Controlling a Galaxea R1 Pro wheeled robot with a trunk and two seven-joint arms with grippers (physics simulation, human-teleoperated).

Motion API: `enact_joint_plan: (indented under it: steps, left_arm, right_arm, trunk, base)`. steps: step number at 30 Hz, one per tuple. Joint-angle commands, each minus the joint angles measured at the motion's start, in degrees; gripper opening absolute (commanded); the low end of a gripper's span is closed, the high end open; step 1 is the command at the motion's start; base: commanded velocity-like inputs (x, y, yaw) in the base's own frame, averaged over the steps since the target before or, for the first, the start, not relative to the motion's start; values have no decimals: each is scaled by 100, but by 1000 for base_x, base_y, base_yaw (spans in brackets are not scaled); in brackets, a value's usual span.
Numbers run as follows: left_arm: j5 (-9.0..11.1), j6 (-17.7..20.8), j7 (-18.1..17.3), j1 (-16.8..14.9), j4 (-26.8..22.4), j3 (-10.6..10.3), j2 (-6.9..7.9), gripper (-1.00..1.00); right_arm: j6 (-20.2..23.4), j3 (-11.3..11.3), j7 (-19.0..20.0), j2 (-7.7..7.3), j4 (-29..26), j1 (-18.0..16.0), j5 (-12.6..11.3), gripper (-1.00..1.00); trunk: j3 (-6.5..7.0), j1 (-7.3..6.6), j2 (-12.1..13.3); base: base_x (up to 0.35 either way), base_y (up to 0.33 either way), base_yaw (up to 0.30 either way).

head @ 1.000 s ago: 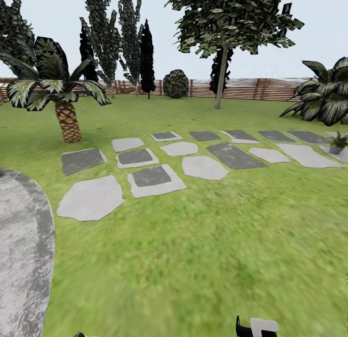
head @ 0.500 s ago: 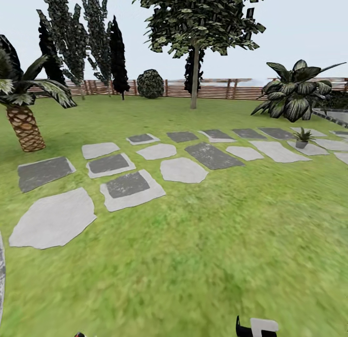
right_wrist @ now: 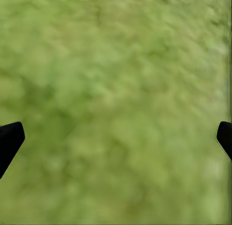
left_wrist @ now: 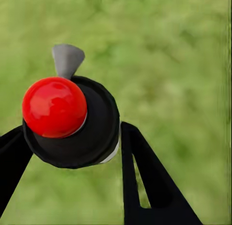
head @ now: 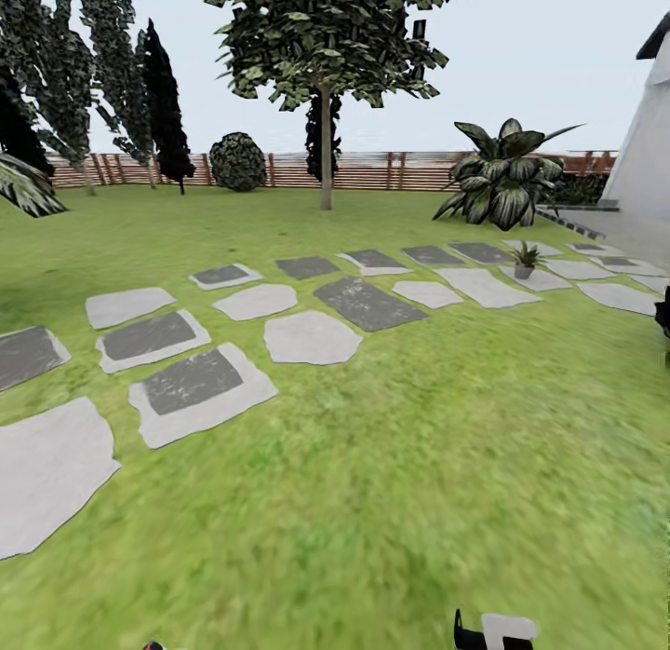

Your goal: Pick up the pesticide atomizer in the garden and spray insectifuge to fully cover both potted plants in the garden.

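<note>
The pesticide atomizer [left_wrist: 72,121] is a black round-bodied bottle with a glossy red ball top and a grey nozzle. My left gripper [left_wrist: 72,133] is shut on it, one black finger on each side, over blurred grass. My right gripper [right_wrist: 117,135] is open above bare lawn with nothing between its fingers. In the head view one potted plant [head: 526,257], a small green rosette in a grey pot, stands on a stepping stone at the far right of the garden lawn [head: 391,464], well ahead of me.
Grey stepping stones [head: 307,338] run across the lawn from left to right. A large broad-leaved shrub [head: 502,177] stands behind the pot, a tree [head: 326,170] and a slatted fence [head: 372,170] further back. A white wall [head: 647,156] and a dark shape [head: 663,317] are at the right edge.
The head camera has swung to the right: the palm and the round paved patch slid out on the left, while the potted plant and shrub came inward. Both grippers hold as before.
</note>
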Motion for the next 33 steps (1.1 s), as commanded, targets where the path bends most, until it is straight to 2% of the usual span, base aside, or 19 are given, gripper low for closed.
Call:
enact_joint_plan:
  steps: [1,33]
  left_arm:
    - [-60,-20,2,-2,3,48,0,-100]
    - [-52,-28,2,-2,3,50,0,-100]
  right_arm:
    - [-11,-45,-26,2,6,-5,61,100]
    - [-11,-44,-26,10,6,-5,61,100]
  trunk:
    - [-5,2,-2]
    - [-5,2,-2]
  base:
    - [338,0,-300]
    - [338,0,-300]
